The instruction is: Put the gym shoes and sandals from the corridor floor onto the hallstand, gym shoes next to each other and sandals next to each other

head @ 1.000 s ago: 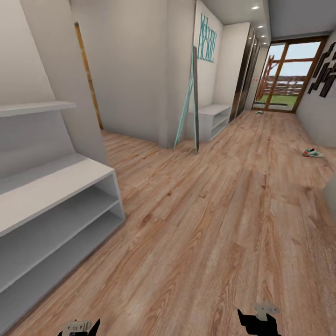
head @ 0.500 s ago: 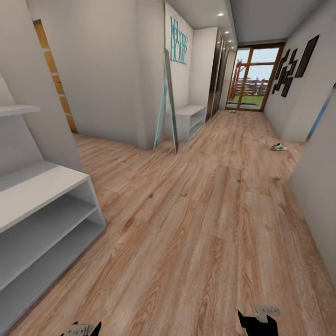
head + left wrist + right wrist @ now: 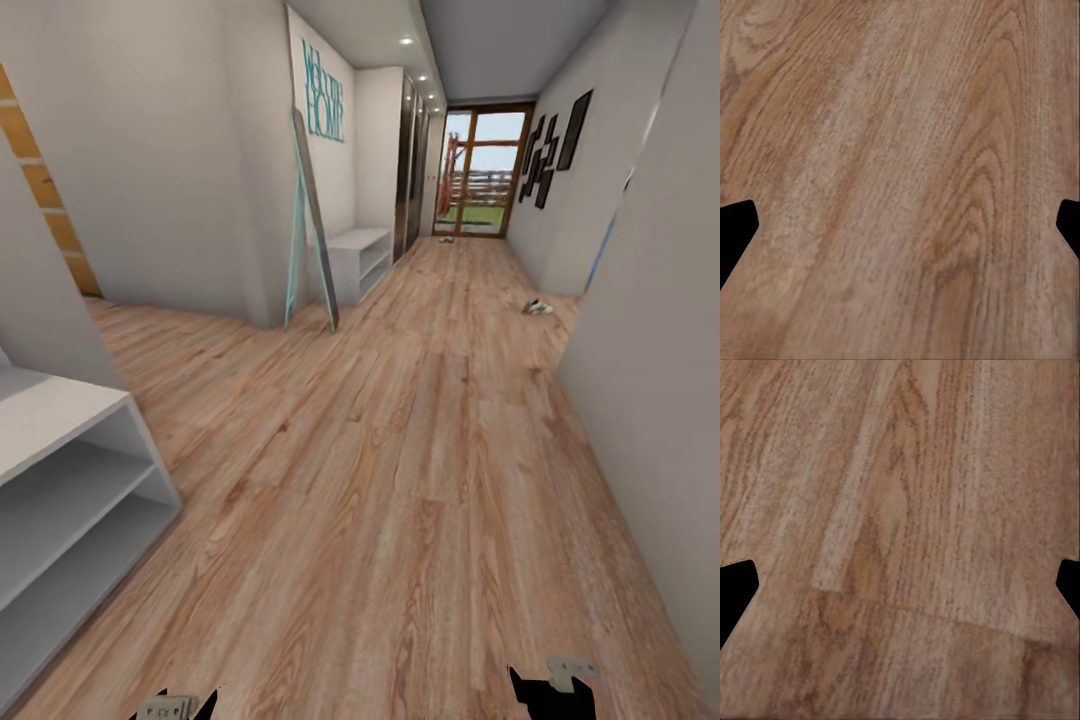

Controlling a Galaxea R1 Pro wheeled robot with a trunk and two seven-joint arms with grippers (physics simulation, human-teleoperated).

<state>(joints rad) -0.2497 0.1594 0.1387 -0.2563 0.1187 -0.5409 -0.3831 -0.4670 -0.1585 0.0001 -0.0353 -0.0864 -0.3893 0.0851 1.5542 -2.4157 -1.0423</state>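
The head camera has swung rightward over the last second: the hallstand (image 3: pixel 70 480) has slid toward the left edge of the head view and only its near end shows now, while the corridor runs straight ahead to the glass door (image 3: pixel 478 172). That is the view turning, not the furniture moving. It suggests the robot is turning away from the rack to go and fetch shoes, so the task looks barely begun, with nothing on the shelves' visible part.

One gym shoe (image 3: pixel 537 307) lies on the corridor floor (image 3: pixel 400 480) far down the hall, near the right-hand wall, white with green and a touch of red. A second small item (image 3: pixel 444 238) sits on the floor just before the door (too small to tell whether it is a shoe or a sandal). A leaning mirror (image 3: pixel 312 220) and a low white shelf unit (image 3: pixel 358 262) stand along the left wall.

The left end effector (image 3: pixel 900 225) and the right end effector (image 3: pixel 900 585) both hang over bare planks, fingers spread wide at the edges of the wrist views and holding nothing. Next would likely be a drive down the corridor toward the nearer shoe.
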